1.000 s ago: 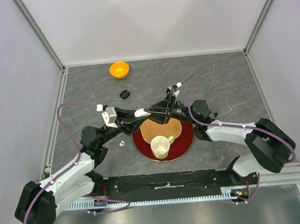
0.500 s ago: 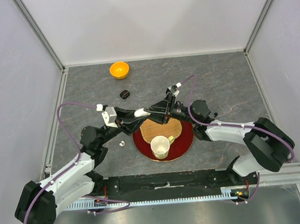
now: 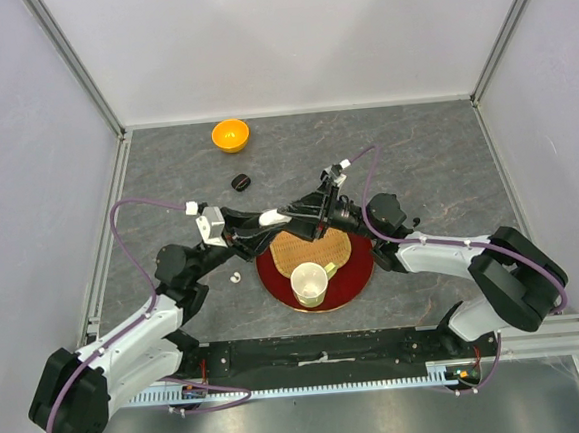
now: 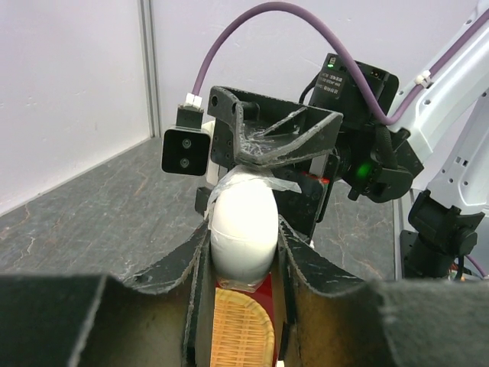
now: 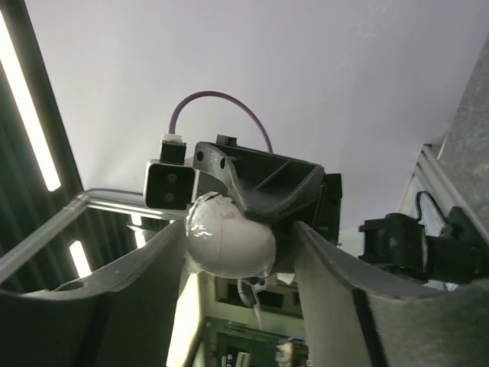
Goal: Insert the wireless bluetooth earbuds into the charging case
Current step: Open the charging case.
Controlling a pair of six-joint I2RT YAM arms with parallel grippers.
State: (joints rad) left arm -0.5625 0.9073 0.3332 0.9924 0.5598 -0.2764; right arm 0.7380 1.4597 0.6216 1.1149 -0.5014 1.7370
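The left gripper [image 4: 243, 241] clamps the white egg-shaped case [image 4: 244, 206], its pads pressed to both sides. The right gripper [image 5: 238, 238] faces it nose to nose. Its fingers straddle the far end of the same case, set wider, with a gap showing on one side.

The meeting point hangs over the back rim of the red plate [image 3: 362, 269]. Beyond the fingertips and out to the right arm's side the grey table [image 3: 425, 156] lies open up to the walls [image 3: 286, 46], which close it at the back and on both sides.

Below the fingers, the plate carries one woven mat [image 3: 294, 248] and one cream cup [image 3: 309, 283], which stands toward the arm bases. One orange bowl [image 3: 230, 135] sits well beyond the left fingers near the back wall. What the cup and bowl hold cannot be told.

One white bud [image 3: 235, 277] lies on the table just outside the plate, under the left arm and short of its fingers. One small black item [image 3: 241, 182] lies between the fingers and the bowl, too small to identify.
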